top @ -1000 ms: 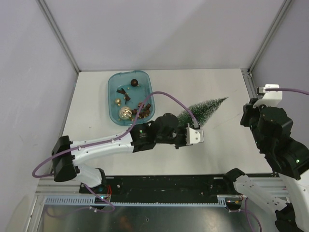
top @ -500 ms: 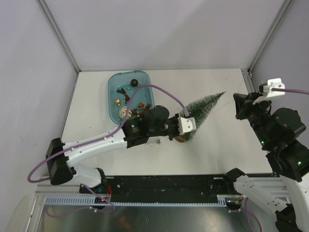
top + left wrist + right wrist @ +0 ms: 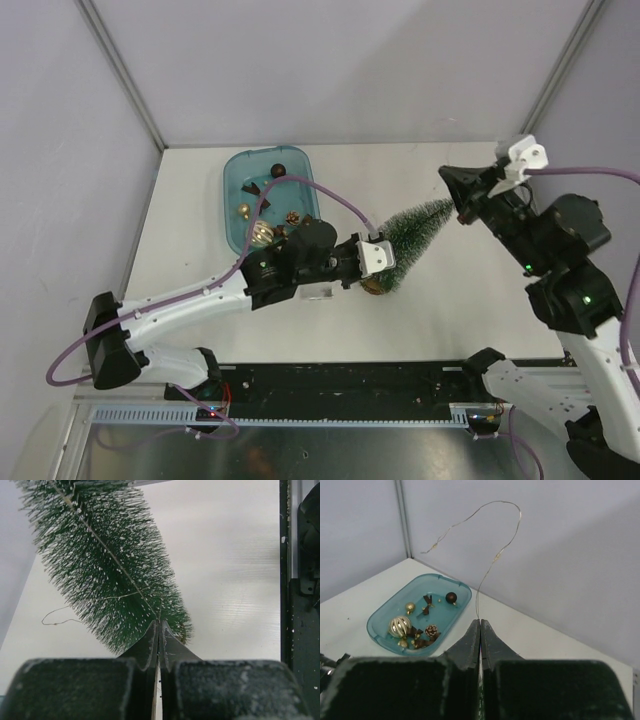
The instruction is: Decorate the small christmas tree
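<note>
The small christmas tree (image 3: 415, 232) is a green bottle-brush cone with frosted tips, leaning with its tip up and to the right and its brown base (image 3: 377, 287) low. My left gripper (image 3: 384, 272) is shut on thin wire beside the tree. In the left wrist view the tree (image 3: 110, 565) fans out just beyond the closed left gripper (image 3: 159, 623). My right gripper (image 3: 445, 176) hovers just above and right of the tree's tip. It is shut on a thin light wire (image 3: 492, 560) that arcs up from the right gripper (image 3: 480, 621).
A blue tray (image 3: 236, 205) at the back left holds a striped gold ball (image 3: 399, 626), a brown ball (image 3: 451, 597), a pinecone (image 3: 432, 630) and small bows. A loose stretch of thin wire (image 3: 56, 618) lies on the table beside the tree. Walls enclose three sides.
The left arm drew the tree slightly leftward. The right arm swung up and left, bringing its wire to the tree's tip.
</note>
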Action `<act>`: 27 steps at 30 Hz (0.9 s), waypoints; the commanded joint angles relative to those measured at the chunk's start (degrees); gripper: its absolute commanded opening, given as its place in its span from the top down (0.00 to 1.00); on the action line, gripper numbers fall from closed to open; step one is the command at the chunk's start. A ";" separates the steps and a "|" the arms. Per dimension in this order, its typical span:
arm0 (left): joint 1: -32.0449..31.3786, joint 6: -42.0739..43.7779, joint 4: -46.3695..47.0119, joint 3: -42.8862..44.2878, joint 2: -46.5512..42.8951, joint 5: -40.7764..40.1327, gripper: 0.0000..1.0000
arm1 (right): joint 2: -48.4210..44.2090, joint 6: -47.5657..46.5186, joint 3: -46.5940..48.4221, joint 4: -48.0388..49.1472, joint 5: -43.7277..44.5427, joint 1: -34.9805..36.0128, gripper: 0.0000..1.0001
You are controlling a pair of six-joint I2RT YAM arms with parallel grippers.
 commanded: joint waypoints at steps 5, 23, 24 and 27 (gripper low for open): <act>1.56 0.01 0.70 -2.23 -2.62 -0.57 0.99 | 9.80 -7.14 0.65 13.69 -6.64 -2.09 1.00; 2.59 2.58 1.46 -4.69 -7.02 -3.69 0.47 | 21.32 6.01 -0.98 25.64 -22.96 -19.38 1.00; 2.60 2.78 1.46 -4.80 -7.57 -3.84 0.44 | 21.51 6.81 -1.09 26.14 -23.87 -19.82 1.00; 2.60 4.38 1.46 -4.73 -9.06 -3.37 0.34 | 22.47 9.51 -1.23 27.50 -27.28 -21.60 1.00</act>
